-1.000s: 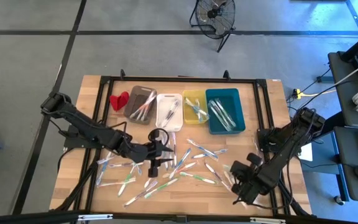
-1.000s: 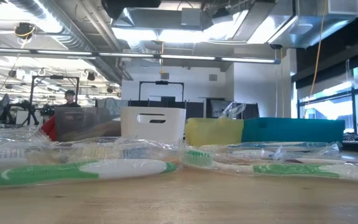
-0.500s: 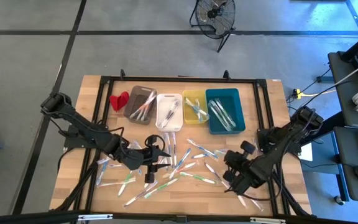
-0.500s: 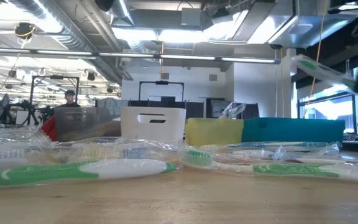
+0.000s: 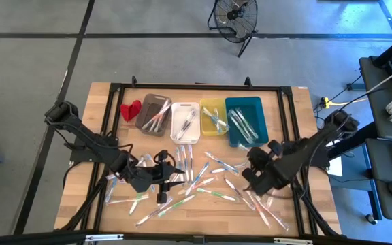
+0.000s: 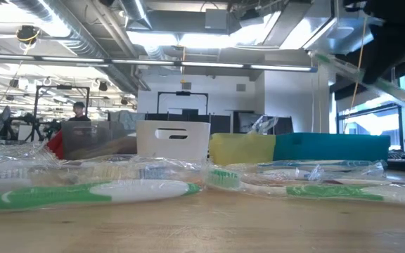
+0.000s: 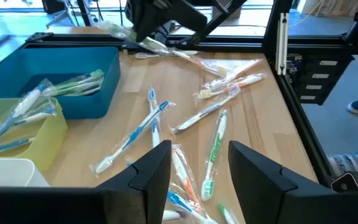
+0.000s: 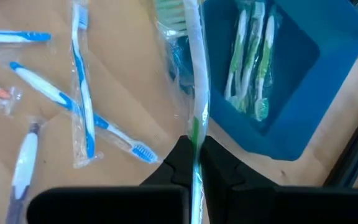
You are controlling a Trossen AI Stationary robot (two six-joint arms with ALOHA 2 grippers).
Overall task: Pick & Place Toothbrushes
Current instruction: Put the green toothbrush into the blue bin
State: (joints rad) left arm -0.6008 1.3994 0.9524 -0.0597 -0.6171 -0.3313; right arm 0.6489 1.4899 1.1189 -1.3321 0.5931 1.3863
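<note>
Because green ones sit in the teal bin (image 8: 303, 81) at one o'clock, the right gripper (image 8: 194, 163) jaws pinch a green wrapped toothbrush (image 8: 194, 74) — left gripper (image 7: 194, 165) jaws gape, empty.

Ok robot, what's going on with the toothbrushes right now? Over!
Right end effector shut on a green wrapped toothbrush, near the teal bin. Left end effector open over the loose toothbrushes. Nothing blocking the bin.
</note>
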